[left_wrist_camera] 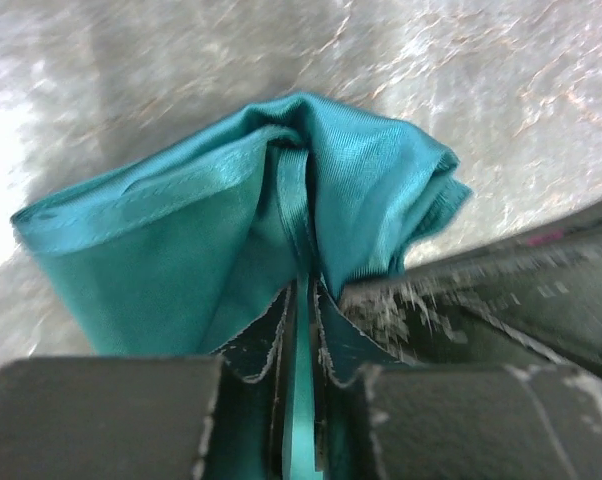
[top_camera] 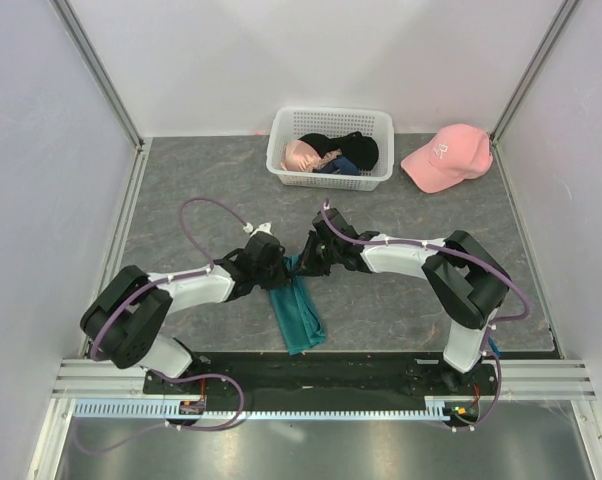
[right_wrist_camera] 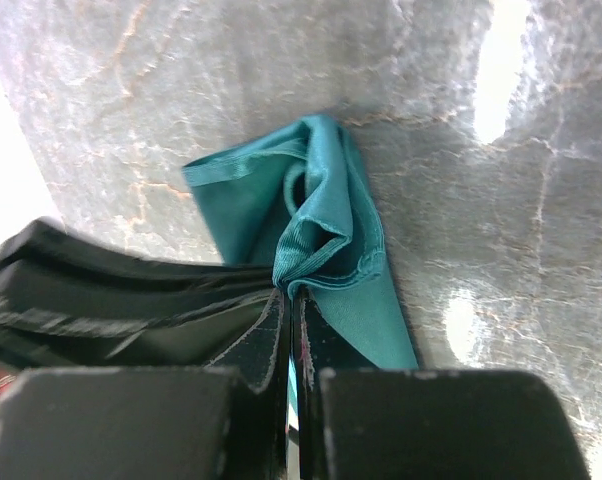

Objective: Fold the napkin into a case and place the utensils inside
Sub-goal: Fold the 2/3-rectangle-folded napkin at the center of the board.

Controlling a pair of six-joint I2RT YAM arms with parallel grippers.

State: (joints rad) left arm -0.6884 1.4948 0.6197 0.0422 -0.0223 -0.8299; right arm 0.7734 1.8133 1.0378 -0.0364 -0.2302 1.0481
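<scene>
left gripper (top_camera: pixel 278 266) and right gripper (top_camera: pixel 306 262) both clamped on folds of napkin (top_camera: pixel 301 318), mid-frame; its lower end lies on desk (top_camera: pixel 411 295).

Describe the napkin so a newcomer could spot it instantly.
On the grey marbled table, look between the left arm and right arm, near the front edge. The teal-green cloth napkin, folded into a narrow strip, is the only green thing.

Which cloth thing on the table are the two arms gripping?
The teal-green napkin between the two grippers; the left fingers and right fingers both pinch it. The pink cap and the dark garments in the white basket lie untouched.
</scene>
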